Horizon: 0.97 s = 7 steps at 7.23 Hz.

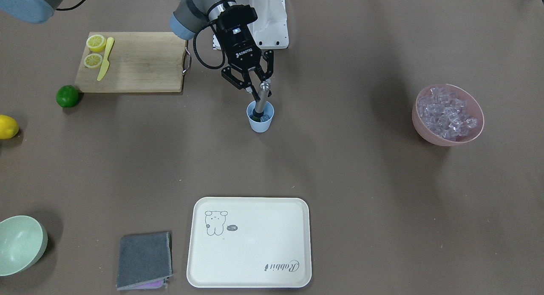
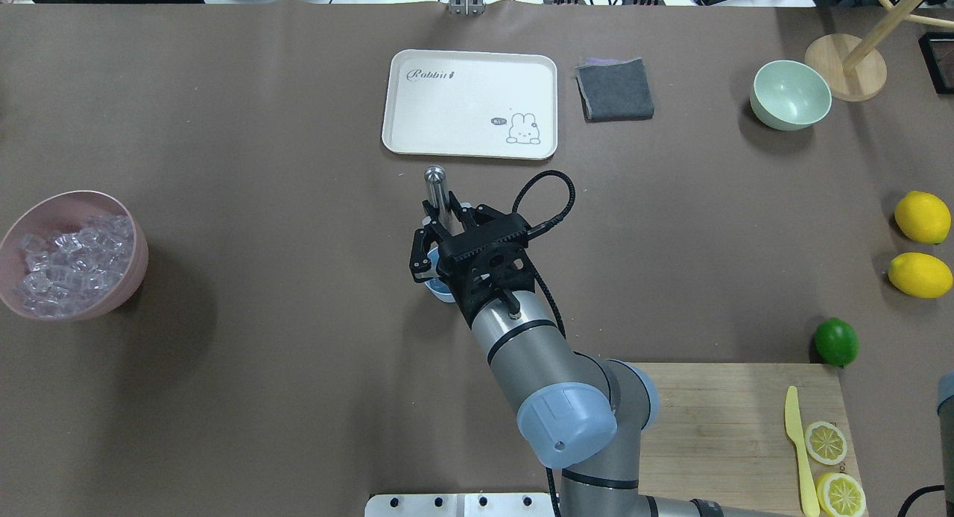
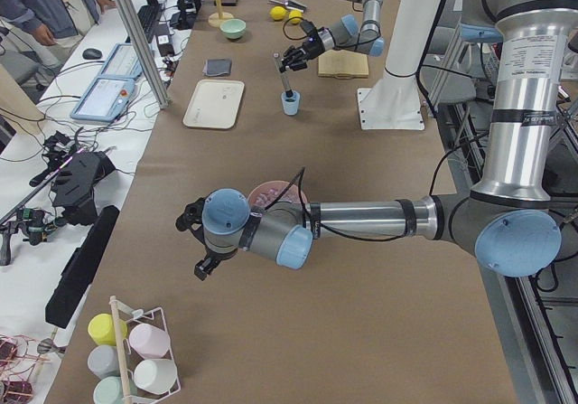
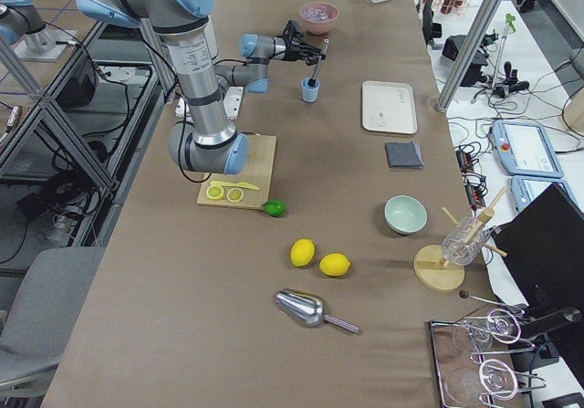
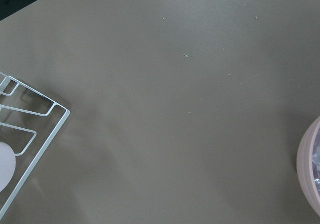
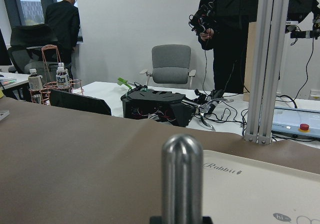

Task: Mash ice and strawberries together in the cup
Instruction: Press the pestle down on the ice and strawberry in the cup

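Right gripper (image 1: pixel 253 83), marked ROBOTIQ, jaws closed on muddler (image 1: pixel 261 100) standing in cup (image 1: pixel 260 121), table centre. Front view: tray (image 1: pixel 255 248) lettered "Rabbit" at cup's 6 o'clock; pink bowl (image 1: pixel 426 134) of ice (image 1: pixel 446 114) at 3 o'clock. Left gripper (image 3: pixel 194 239): open, empty

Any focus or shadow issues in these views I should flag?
Right wrist view: the metal muddler looms close and slightly soft, the room behind sharper. Front-facing view: even light, diffuse shadows on the table, the cup sharp. Left wrist view: mostly featureless table.
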Each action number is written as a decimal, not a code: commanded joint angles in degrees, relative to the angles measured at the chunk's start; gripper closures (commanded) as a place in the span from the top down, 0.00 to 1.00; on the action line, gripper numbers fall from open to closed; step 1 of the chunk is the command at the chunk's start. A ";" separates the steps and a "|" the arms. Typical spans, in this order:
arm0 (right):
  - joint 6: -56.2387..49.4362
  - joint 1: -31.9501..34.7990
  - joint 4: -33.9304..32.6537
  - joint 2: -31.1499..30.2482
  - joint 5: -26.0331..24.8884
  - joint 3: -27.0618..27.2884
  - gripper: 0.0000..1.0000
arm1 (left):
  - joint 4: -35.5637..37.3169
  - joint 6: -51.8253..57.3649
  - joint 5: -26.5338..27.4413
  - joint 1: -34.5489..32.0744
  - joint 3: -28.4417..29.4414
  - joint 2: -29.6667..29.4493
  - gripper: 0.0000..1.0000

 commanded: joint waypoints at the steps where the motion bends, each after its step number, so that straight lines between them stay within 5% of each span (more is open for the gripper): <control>1: 0.09 -0.36 0.09 0.08 -0.03 -0.56 0.00 | -0.01 0.00 0.00 0.00 0.04 0.00 0.97; 7: -2.09 1.83 1.14 -0.18 1.73 2.77 0.00 | -0.01 -0.09 0.00 0.09 -0.48 -0.18 0.97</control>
